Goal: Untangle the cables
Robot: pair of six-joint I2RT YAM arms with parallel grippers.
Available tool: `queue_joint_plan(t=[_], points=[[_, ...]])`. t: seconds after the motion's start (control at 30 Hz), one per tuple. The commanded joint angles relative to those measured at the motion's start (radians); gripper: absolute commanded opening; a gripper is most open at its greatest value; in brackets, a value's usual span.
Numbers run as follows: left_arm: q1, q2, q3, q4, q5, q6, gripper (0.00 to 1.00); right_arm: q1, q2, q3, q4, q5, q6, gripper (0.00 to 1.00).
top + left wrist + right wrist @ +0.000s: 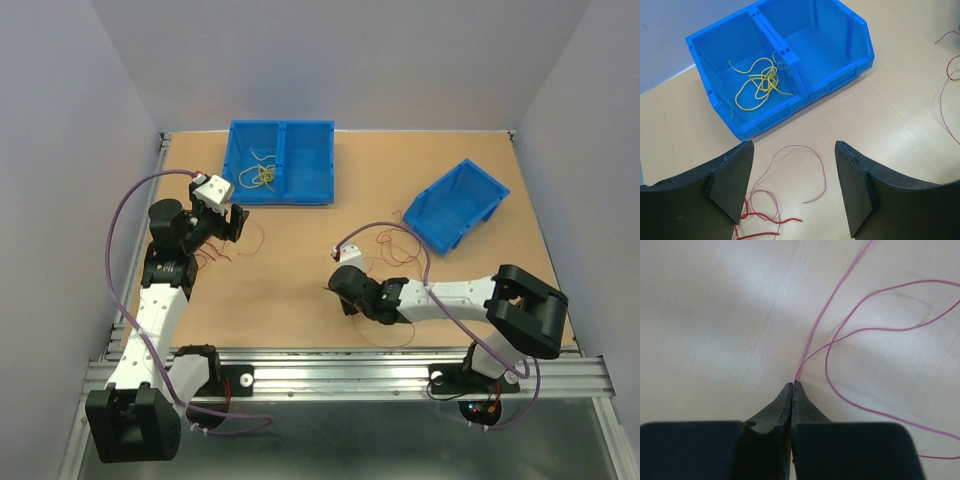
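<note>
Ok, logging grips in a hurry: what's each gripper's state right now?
Left gripper: open, holding nothing.
Right gripper: shut, pinching the pink cable at its tips.

Both my arms are built alike: the left arm (150,322) and the right arm (455,295) have smooth white link shells set between chunky black joint housings. I see a thin lavender-grey cable (112,240) running outside the left arm, and a matching right cable (427,265) along the other. The left gripper (792,165) carries a white boxy camera block (213,188). Its fingers (732,181) are matt black, broad and wedge-shaped, with rough, grainy faces. The right gripper (792,385) has the same black fingers, tapering to thin tips.
</note>
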Motion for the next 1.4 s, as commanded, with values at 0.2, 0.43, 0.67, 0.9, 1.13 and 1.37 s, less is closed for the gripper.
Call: queue_joint_plan(t=[0.2,0.43,0.67,0.9,1.13,1.37], points=[[-0.001,-0.005,-0.001,0.036,0.023,0.012,0.77,-0.110,-0.213,0.094,0.194,-0.150,-0.149,0.01],[-0.003,0.003,-0.006,0.036,0.023,0.017,0.77,-0.339,-0.292,0.205,0.197,-0.201,-0.155,0.01],[-0.003,0.009,-0.004,0.038,0.029,0.017,0.77,-0.490,-0.379,0.382,0.096,-0.093,-0.167,0.01],[-0.040,0.015,-0.006,0.003,0.155,0.064,0.77,-0.518,-0.410,0.382,-0.123,-0.130,-0.193,0.39],[-0.072,0.033,-0.004,0.001,0.102,0.066,0.77,-0.490,-0.450,0.063,-0.033,-0.411,-0.201,0.98],[-0.080,0.037,-0.003,0.001,0.079,0.068,0.77,-0.268,-0.358,0.028,0.021,-0.292,-0.170,1.00]])
